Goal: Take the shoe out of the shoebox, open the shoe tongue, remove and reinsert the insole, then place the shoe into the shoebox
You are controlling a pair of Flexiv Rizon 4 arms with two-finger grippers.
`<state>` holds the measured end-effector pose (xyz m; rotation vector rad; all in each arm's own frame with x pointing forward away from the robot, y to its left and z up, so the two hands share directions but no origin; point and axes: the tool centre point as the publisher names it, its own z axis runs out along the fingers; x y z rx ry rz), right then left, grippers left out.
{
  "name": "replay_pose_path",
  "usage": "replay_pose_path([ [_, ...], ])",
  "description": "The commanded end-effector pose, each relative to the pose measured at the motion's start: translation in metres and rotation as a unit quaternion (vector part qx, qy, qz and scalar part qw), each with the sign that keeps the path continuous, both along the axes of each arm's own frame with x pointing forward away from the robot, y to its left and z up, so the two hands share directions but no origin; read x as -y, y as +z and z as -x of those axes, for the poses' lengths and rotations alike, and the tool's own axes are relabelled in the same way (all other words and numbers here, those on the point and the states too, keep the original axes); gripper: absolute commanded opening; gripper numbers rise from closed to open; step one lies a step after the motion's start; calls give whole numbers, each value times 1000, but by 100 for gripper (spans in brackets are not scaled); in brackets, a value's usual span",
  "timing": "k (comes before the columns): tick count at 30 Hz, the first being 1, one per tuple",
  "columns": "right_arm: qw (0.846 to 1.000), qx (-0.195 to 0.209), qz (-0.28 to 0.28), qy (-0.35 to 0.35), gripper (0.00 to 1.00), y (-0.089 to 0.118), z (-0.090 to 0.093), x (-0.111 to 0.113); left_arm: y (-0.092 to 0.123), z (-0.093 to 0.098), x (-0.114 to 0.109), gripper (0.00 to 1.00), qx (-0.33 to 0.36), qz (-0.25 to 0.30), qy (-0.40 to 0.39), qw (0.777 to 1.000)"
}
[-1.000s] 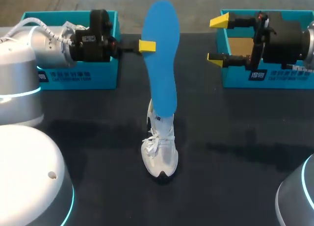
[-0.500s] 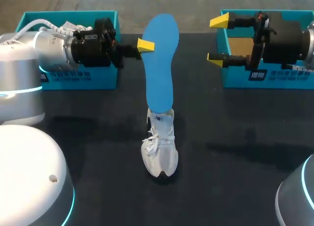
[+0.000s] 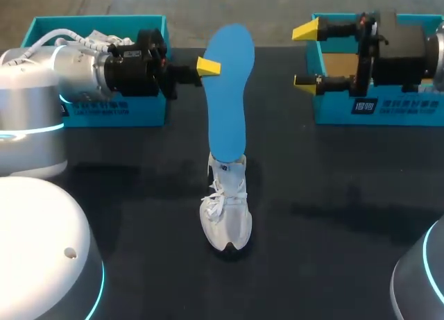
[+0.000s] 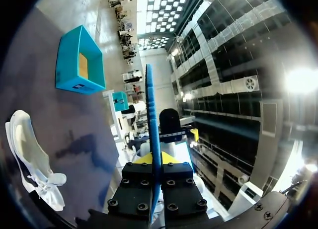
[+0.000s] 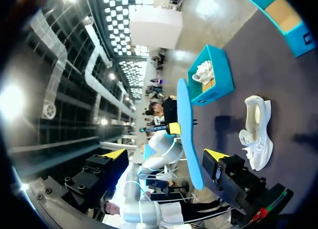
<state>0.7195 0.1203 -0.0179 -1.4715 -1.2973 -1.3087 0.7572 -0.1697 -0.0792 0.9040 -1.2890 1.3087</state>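
Observation:
A white shoe lies on the black table, toe toward me. A blue insole is held roughly level in the air, well above it. My left gripper is shut on the insole's left edge, near the far end. In the left wrist view the insole runs edge-on out of that gripper, with the shoe beside it. My right gripper hangs open by the right teal shoebox, holding nothing. Its wrist view shows the insole ahead of the right gripper and the shoe beyond.
A second teal shoebox stands at the back left behind my left arm. It holds another white shoe. The right shoebox shows a bare brown floor.
My left arm has barely shifted but has turned a little. The insole's top now sits lower in the head view. The right arm has barely moved.

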Motion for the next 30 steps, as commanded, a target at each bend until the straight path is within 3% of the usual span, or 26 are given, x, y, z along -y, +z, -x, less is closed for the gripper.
replay_pose_path([
  [1,997,-13,74,-5,100,21,-1,-2,-2,-1,0,0,-1,0,-2,1000],
  [11,982,-28,188,-1,100,41,-1,-17,-7,-1,1,0,-13,-9,-12,1000],
  [12,973,-30,228,-1,100,47,-1,-24,-8,-1,2,0,-15,-9,-13,1000],
  [18,945,-26,327,-5,100,58,1,-41,-9,-4,2,0,-19,-9,-13,1000],
  [23,917,-28,398,-10,100,62,2,-52,-11,-4,3,0,-22,-12,-15,1000],
  [26,910,-28,414,-9,100,63,2,-55,-11,-4,3,0,-22,-12,-16,1000],
  [30,884,-32,466,-7,100,64,2,-63,-11,-5,4,0,-22,-14,-15,1000],
])
